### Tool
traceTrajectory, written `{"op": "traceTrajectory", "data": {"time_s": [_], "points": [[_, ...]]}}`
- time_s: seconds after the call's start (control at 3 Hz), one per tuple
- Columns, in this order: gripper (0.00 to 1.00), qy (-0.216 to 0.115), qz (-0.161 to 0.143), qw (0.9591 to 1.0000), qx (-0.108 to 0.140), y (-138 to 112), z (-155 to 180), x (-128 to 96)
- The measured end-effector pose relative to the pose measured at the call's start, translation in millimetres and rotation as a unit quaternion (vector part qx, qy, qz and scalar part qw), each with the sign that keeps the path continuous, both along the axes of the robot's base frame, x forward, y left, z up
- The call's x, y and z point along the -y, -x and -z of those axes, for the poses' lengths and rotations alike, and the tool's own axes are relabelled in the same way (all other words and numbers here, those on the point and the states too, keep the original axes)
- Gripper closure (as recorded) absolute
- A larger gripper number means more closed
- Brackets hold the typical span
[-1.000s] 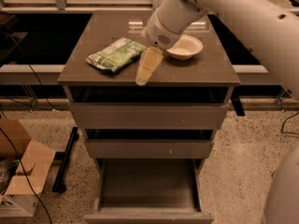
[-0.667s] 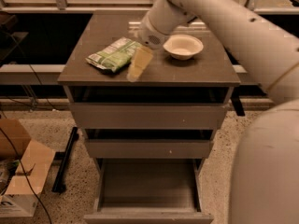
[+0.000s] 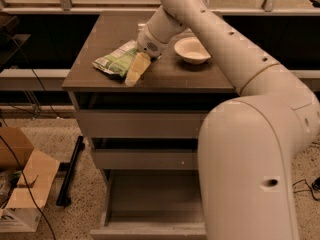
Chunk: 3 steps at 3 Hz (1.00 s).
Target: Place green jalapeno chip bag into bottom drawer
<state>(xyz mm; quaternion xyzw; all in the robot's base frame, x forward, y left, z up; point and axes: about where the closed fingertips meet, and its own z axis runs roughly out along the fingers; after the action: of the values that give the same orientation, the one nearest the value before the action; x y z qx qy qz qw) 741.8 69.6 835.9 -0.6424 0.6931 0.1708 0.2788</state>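
The green jalapeno chip bag (image 3: pixel 114 60) lies flat on the left part of the brown cabinet top (image 3: pixel 165 76). My gripper (image 3: pixel 136 70) reaches down from the right and sits at the bag's right end, over its edge near the front of the top. I cannot tell whether it touches the bag. The bottom drawer (image 3: pixel 150 199) is pulled out below, its bare grey inside showing, partly hidden by my arm.
A white bowl (image 3: pixel 191 49) stands on the top to the right of the gripper. The two upper drawers (image 3: pixel 140 124) are pushed in. My big white arm (image 3: pixel 250 149) fills the right foreground. A cardboard box (image 3: pixel 20 179) and a black bar (image 3: pixel 70 171) lie on the floor at left.
My gripper has moved left across the top, from beside the bowl to the bag's right end. My arm has swung into the right foreground. The bag has not moved.
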Motion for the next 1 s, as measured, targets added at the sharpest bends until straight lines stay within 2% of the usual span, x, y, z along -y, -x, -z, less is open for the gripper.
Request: {"op": "traceTrajectory", "data": {"time_s": [0.33,1.0], "points": [[0.18,-0.003,-0.009,0.9999,-0.011,-10.2,10.8,-16.5],[0.65,-0.001,-0.014,0.9998,-0.013,-14.5,12.0,-23.1]]}}
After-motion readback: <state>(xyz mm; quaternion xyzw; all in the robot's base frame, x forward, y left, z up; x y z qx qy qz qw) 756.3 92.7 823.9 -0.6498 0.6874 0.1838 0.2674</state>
